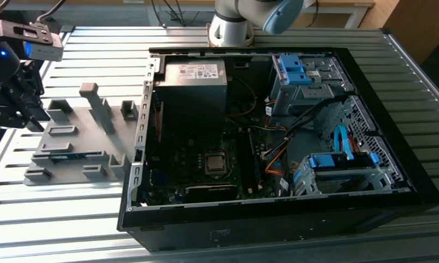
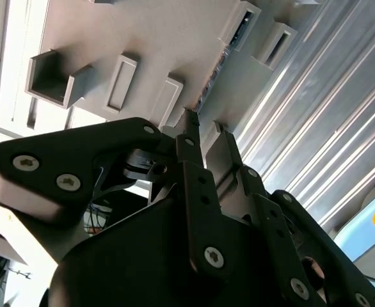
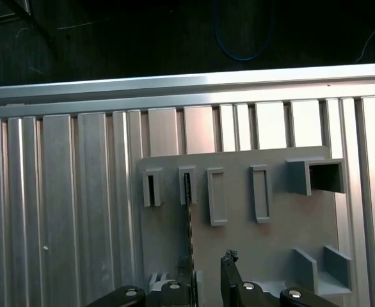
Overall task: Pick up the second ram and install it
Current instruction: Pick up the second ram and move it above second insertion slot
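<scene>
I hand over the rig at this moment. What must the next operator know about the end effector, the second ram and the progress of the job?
End effector: open, holding nothing, low over the gray holder, at the exterior view's left of the computer case.
Second ram: on edge in a slot of the holder, just ahead of the fingertips, not gripped.
Done: the end effector is near the ram.
Left: the pick-up and the installation in the case.

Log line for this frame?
pincer: open, over grey holder | second ram: on edge in holder slot, not gripped | PC case: side open, beside holder
</scene>
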Tool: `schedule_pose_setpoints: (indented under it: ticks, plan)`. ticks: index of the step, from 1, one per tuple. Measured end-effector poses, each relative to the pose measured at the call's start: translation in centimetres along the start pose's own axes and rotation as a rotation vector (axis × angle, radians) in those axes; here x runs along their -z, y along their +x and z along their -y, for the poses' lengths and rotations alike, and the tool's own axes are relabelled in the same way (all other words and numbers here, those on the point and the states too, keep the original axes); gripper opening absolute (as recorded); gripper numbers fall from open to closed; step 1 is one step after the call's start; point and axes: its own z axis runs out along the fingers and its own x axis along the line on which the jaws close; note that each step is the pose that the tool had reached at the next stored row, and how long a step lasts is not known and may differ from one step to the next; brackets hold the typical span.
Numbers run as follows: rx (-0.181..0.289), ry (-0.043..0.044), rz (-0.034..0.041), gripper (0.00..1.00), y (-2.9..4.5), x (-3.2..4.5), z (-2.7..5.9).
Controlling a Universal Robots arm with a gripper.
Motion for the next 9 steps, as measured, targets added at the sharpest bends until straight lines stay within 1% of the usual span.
schedule_pose_setpoints:
  ticks: [9]
  plan:
    - [0.001, 0.0000, 0.0001, 0.33, 0.02, -0.77, 0.00]
